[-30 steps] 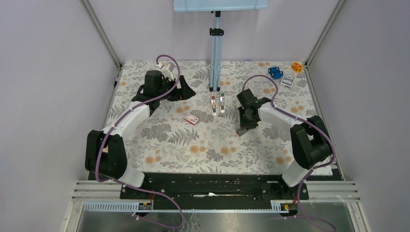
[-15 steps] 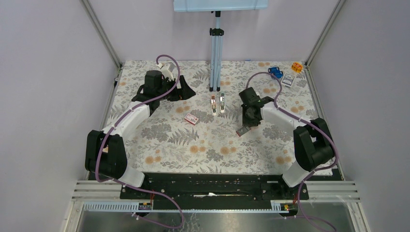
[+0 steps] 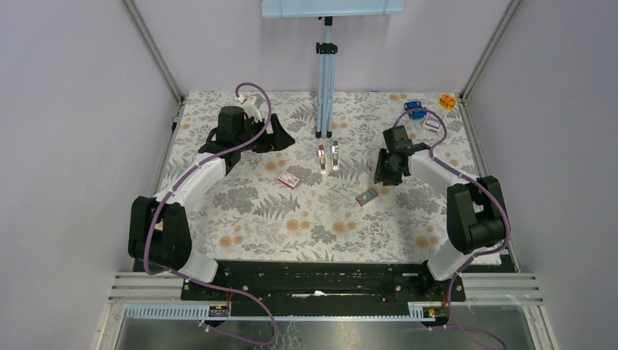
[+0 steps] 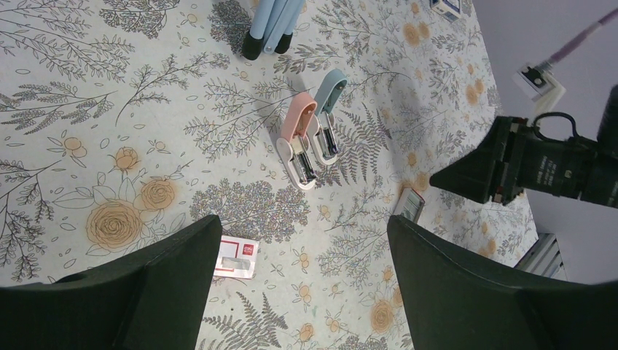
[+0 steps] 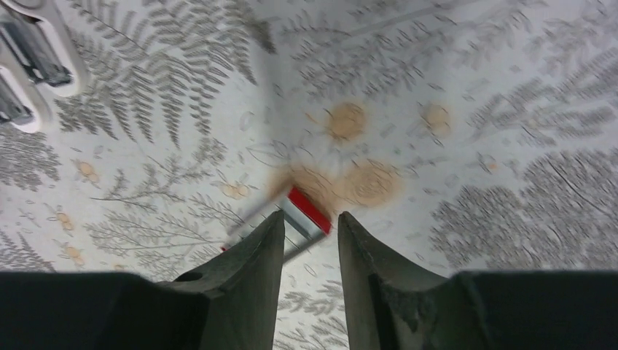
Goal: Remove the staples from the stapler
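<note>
Two mini staplers lie open side by side mid-table, a pink one [image 3: 321, 157] [image 4: 298, 143] and a light blue one [image 3: 334, 154] [image 4: 326, 115]. I cannot make out any silvery staple strip in any view. My left gripper [image 3: 284, 137] [image 4: 302, 226] hovers wide open and empty, left of the staplers. My right gripper [image 3: 380, 177] [image 5: 310, 216] is raised right of them, its jaws narrowly apart with nothing between them. A small grey box with a red edge [image 3: 367, 195] [image 5: 306, 208] [image 4: 410, 205] lies on the cloth just below it.
A small red box [image 3: 289, 179] [image 4: 237, 257] lies left of the staplers. A tripod post [image 3: 324, 87] stands behind them. A blue item [image 3: 415, 109], an orange item [image 3: 447, 100] and a small box [image 3: 434, 122] sit at the back right corner. Walls enclose the table.
My right gripper has let go of the small grey box, risen and moved back to the right. The box now lies alone on the cloth. The left arm has not moved.
</note>
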### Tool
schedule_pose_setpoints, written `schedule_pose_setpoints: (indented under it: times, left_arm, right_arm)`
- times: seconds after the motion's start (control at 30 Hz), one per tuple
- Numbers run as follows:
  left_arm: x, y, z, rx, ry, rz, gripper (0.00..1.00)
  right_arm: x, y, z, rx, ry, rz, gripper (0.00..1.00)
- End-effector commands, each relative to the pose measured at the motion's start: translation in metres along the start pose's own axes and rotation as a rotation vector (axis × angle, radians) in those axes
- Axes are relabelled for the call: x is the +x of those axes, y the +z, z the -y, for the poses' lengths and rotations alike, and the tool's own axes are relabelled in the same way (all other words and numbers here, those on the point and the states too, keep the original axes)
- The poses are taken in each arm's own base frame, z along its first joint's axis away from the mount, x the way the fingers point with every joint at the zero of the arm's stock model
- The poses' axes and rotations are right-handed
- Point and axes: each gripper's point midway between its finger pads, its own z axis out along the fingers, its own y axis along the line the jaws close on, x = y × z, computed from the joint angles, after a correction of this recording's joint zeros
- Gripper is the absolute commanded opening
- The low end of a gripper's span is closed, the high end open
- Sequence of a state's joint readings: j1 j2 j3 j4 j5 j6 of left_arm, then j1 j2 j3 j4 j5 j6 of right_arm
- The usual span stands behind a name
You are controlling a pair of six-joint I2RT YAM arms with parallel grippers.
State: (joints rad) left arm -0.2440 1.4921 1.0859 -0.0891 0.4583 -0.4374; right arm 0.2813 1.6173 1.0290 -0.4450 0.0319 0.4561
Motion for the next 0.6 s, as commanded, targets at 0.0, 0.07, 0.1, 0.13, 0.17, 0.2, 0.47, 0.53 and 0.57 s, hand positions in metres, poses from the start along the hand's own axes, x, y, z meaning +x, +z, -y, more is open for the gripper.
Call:
schedule_pose_setpoints:
  times: [0.0, 0.07, 0.1, 0.13, 0.17, 0.2, 0.47, 0.53, 0.57]
  left_arm:
    - [-0.013, -0.003, 0.007, 0.013, 0.03, 0.042, 0.88]
    - [-0.014, -0.004, 0.006, 0.01, 0.031, 0.045, 0.88]
    - [-0.014, -0.004, 0.006, 0.01, 0.033, 0.046, 0.88]
    - [-0.014, -0.004, 0.006, 0.01, 0.033, 0.046, 0.88]
    - [-0.014, -0.004, 0.006, 0.009, 0.033, 0.046, 0.88]
    - [-0.013, -0.004, 0.006, 0.009, 0.032, 0.043, 0.88]
    - [-0.011, -0.002, 0.005, 0.011, 0.026, 0.035, 0.88]
    - [-0.011, -0.002, 0.004, 0.009, 0.027, 0.038, 0.88]
    - [-0.01, -0.002, 0.004, 0.008, 0.027, 0.036, 0.88]
  right_arm:
    - [-0.032, 0.008, -0.035, -0.11, -0.029, 0.026, 0.43]
    - [-0.034, 0.015, -0.035, -0.085, -0.035, 0.01, 0.43]
    - [-0.034, 0.019, -0.033, -0.064, -0.038, -0.001, 0.43]
    - [-0.031, 0.024, -0.029, -0.039, -0.047, -0.023, 0.43]
    - [-0.029, 0.027, -0.027, -0.017, -0.059, -0.034, 0.43]
    - [-0.026, 0.029, -0.022, 0.014, -0.074, -0.044, 0.43]
    - [0.005, 0.036, -0.01, 0.148, -0.186, -0.114, 0.47]
    - [0.014, 0.035, -0.004, 0.166, -0.191, -0.132, 0.48]
    - [0.018, 0.034, -0.002, 0.172, -0.191, -0.136, 0.48]
